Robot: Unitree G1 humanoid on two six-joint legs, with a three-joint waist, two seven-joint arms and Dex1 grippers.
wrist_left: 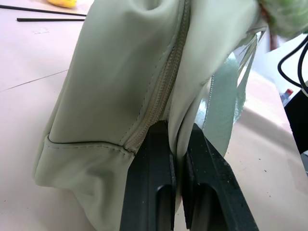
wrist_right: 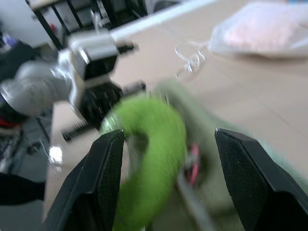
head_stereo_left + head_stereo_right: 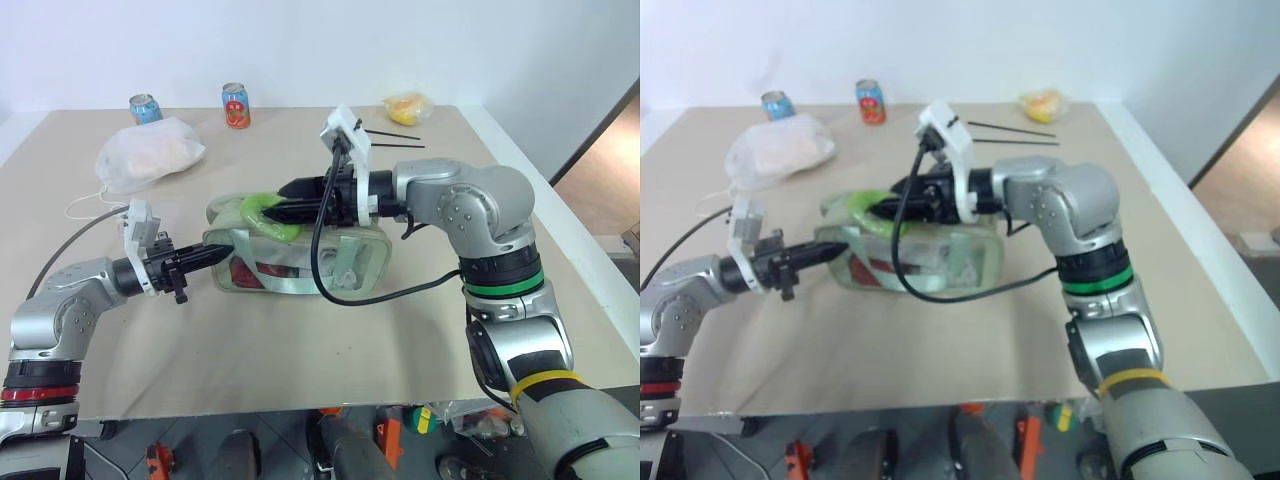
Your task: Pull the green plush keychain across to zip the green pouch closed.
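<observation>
The green pouch (image 3: 345,262) lies on its side mid-table, its zipper (image 1: 166,82) running along the top. My left gripper (image 3: 225,255) is shut on the fabric at the pouch's left end, the cloth pinched between its black fingers (image 1: 149,173). On the pouch's top left rests the green plush keychain (image 3: 262,213), a fuzzy lime ring. Reaching in from the right, my right gripper (image 3: 290,210) is open. Its two fingers (image 2: 108,163) stand wide apart on either side of the keychain (image 2: 154,154) without squeezing it.
A white plastic bag (image 3: 150,152) lies at the back left, with two cans (image 3: 236,105) behind it. A yellow lumpy object (image 3: 408,107) and black sticks (image 3: 390,135) are at the back right. A black cable (image 3: 330,270) hangs from my right wrist across the pouch.
</observation>
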